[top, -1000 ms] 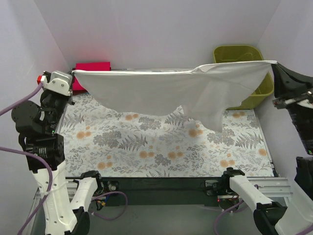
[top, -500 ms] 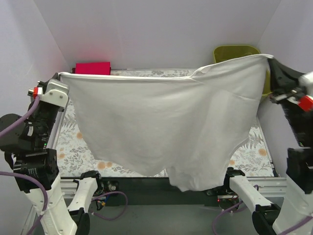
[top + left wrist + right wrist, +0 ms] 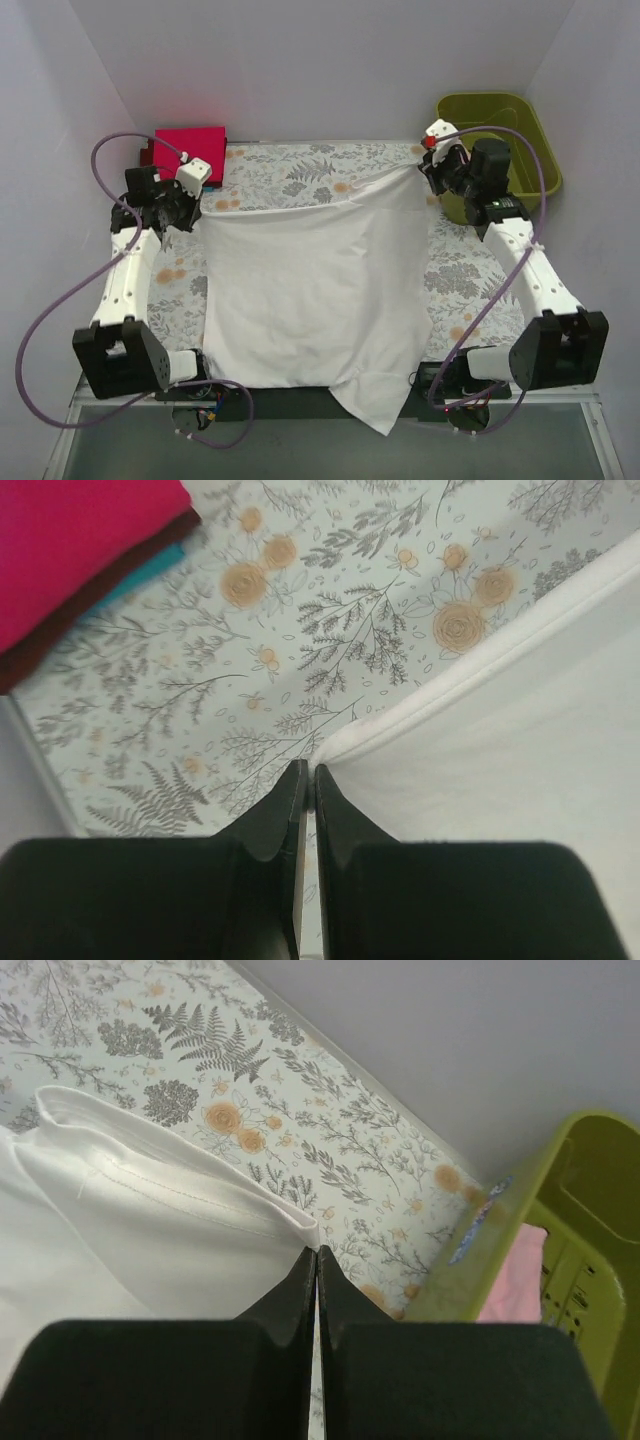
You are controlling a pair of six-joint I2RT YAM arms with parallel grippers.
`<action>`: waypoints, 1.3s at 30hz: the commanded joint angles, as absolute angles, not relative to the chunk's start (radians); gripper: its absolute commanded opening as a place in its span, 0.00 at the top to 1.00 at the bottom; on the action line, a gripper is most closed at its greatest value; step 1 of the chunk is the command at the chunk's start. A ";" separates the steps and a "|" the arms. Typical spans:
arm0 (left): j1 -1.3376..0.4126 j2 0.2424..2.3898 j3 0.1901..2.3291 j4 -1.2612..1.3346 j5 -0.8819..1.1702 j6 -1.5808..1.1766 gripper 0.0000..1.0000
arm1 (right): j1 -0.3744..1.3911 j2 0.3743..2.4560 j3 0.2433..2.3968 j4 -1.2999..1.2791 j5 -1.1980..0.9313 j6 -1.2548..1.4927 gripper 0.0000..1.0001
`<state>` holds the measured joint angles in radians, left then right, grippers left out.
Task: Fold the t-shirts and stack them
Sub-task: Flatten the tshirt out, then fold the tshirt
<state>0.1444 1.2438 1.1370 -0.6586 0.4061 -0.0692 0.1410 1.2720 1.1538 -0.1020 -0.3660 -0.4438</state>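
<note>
1. Lower in the air since half a second ago: the white t-shirt (image 3: 310,290), then stretched high between the arms and hiding most of the table, is now on its way down, still held above the floral tabletop (image 3: 300,165). Both arms have dropped with it.
2. White t-shirt hangs over the middle of the table, mostly smooth. Its far edge sags a little between the two held corners. Its near right corner reaches past the near table edge.
3. Left gripper (image 3: 196,212) is at the shirt's far left corner. In the left wrist view the fingers (image 3: 290,805) are pressed tight together with the corner of the hem caught at their tips, well above the tabletop.
4. Right gripper (image 3: 428,172) is at the far right corner. In the right wrist view its fingers (image 3: 300,1290) are likewise clamped, pinching a folded, stitched hem at the very tip.
5. Crimson t-shirt (image 3: 190,150) sits folded in the far left corner of the table, just beyond the left gripper and apart from the white one. A darker red layer and a teal edge (image 3: 150,565) show beneath it.
6. Olive-green basket (image 3: 500,110) stands at the far right corner, just beside the right gripper. Pale pink cloth (image 3: 515,1280) shows inside it.
7. Purple cables (image 3: 60,300) loop off both arms.
</note>
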 commanded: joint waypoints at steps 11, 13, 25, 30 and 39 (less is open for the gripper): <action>0.115 1.943 1.414 -0.457 0.380 -0.167 1.00 | 0.192 1.784 1.403 0.133 -0.341 -0.518 0.99; 0.117 1.988 1.448 -0.459 0.380 -0.175 1.00 | 0.190 1.808 1.431 0.132 -0.344 -0.525 0.99; 0.115 1.924 1.410 -0.477 0.400 -0.146 1.00 | 0.190 1.714 1.379 0.031 -0.379 -0.587 0.99; 0.120 1.826 1.321 -0.491 0.396 -0.100 1.00 | 0.190 1.542 1.260 -0.032 -0.396 -0.586 0.99; 0.130 1.625 1.187 -0.532 0.396 0.049 1.00 | 0.193 1.329 1.075 -0.143 -0.414 -0.595 0.99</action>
<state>0.1226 1.7184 1.2297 -0.5037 0.3866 -0.0486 0.1909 1.3739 1.1198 -0.0864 -0.3992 -0.5823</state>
